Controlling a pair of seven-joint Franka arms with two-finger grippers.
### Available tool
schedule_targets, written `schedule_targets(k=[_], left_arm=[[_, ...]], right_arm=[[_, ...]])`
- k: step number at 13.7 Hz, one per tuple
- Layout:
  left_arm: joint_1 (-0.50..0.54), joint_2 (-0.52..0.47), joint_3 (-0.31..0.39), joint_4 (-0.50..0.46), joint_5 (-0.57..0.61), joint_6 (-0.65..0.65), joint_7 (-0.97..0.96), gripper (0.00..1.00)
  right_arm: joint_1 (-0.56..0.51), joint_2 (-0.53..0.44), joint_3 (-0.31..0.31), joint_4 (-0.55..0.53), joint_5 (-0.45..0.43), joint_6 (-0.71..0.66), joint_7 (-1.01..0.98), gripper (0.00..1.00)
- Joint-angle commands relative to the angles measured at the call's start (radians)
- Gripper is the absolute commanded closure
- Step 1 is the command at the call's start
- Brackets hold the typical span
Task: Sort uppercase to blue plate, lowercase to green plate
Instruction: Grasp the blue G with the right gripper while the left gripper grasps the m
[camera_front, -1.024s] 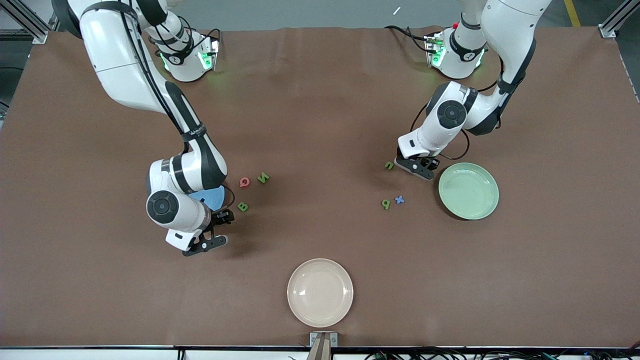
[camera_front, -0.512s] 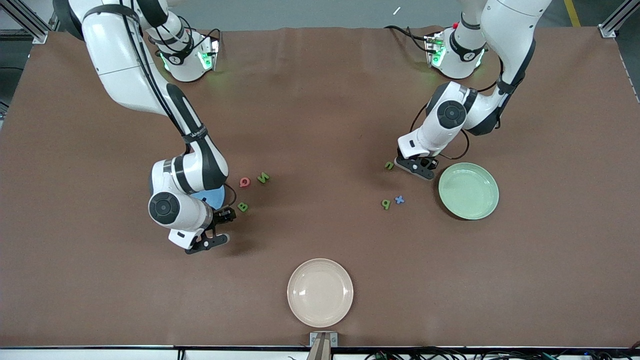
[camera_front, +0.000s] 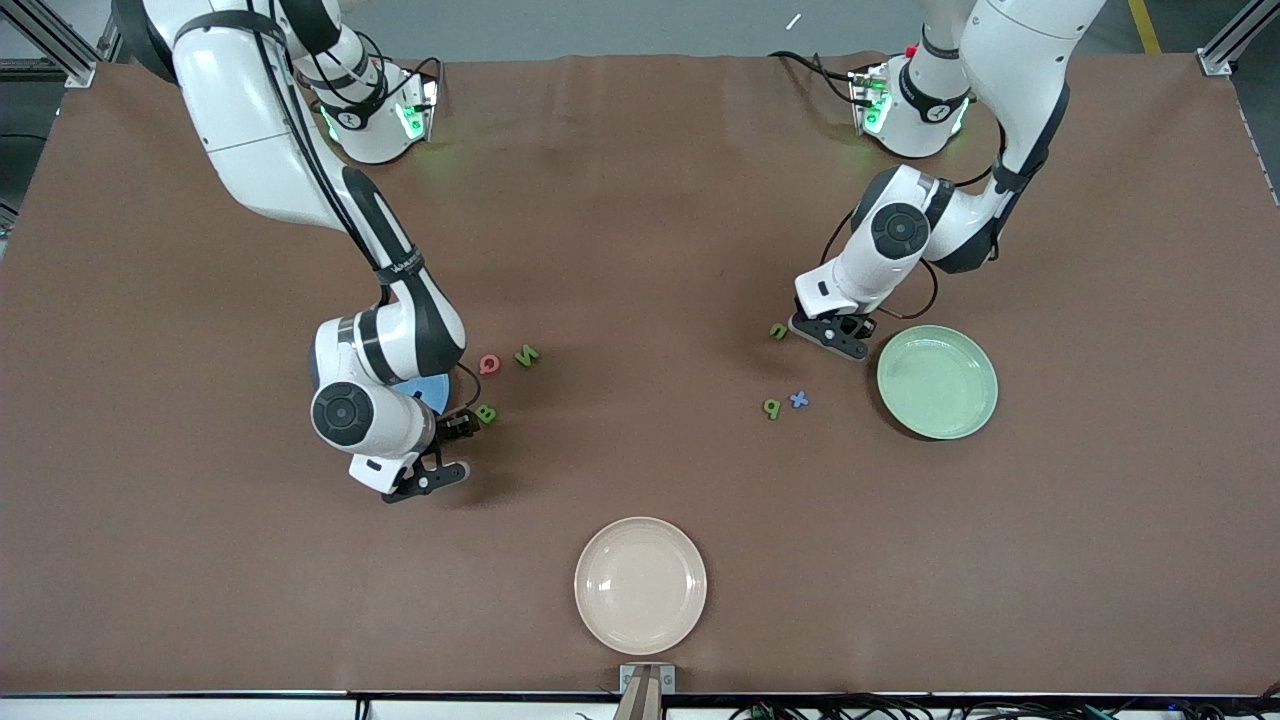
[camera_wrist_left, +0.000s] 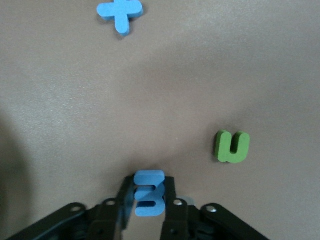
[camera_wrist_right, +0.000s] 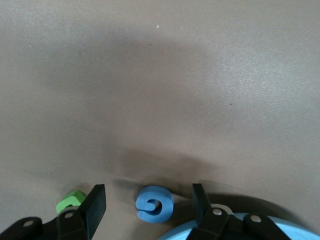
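My left gripper (camera_wrist_left: 149, 184) is shut on the blue three-pronged lowercase piece (camera_wrist_left: 149, 206), low at the table. It stands between the green n (camera_front: 779, 330) and the green plate (camera_front: 937, 381). The green q (camera_front: 771, 407) and blue x (camera_front: 798, 399) lie nearer the front camera. My right gripper (camera_wrist_right: 148, 197) is open, its fingers either side of the blue G (camera_wrist_right: 155, 204), which lies flat beside the blue plate (camera_wrist_right: 280, 231). In the front view the right arm covers most of the blue plate (camera_front: 432, 391). The red Q (camera_front: 489, 364), green N (camera_front: 526, 355) and green B (camera_front: 486, 413) lie beside that plate.
A cream plate (camera_front: 640, 584) sits near the table's front edge, midway between the two arms. Both arm bases stand along the table edge farthest from the front camera.
My left gripper has shut on the blue three-pronged piece without shifting place. My right arm has drifted a little toward the green B, its fingers staying open.
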Motion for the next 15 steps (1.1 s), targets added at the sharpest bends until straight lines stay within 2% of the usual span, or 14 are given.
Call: schedule_targets(k=[1,2,5,9,11,15], left_arm=[[0.006,0.003,-0.003,-0.004,0.022,0.018,-0.024,0.92],[0.007,0.000,-0.002,-0.004,0.022,0.015,-0.024,0.99],[0.015,-0.037,-0.002,0.001,0.023,-0.008,-0.024,0.99],[0.051,-0.143,-0.003,0.062,0.025,-0.260,-0.006,0.99],[0.122,-0.158,-0.005,0.098,0.046,-0.316,0.045,0.99],[0.252,-0.137,-0.003,0.122,0.072,-0.316,0.169,0.99]], right_arm=[[0.008,-0.007,-0.006,-0.013,0.016,0.006,-0.028,0.22],[0.008,-0.007,-0.006,-0.013,0.015,0.006,-0.039,0.22],[0.007,-0.007,-0.006,-0.013,0.012,0.007,-0.088,0.25],[0.011,-0.007,-0.006,-0.013,-0.021,0.015,-0.117,0.25],[0.013,-0.007,-0.008,-0.013,-0.025,0.016,-0.133,0.25],[0.019,-0.007,-0.008,-0.034,-0.062,0.025,-0.134,0.28]])
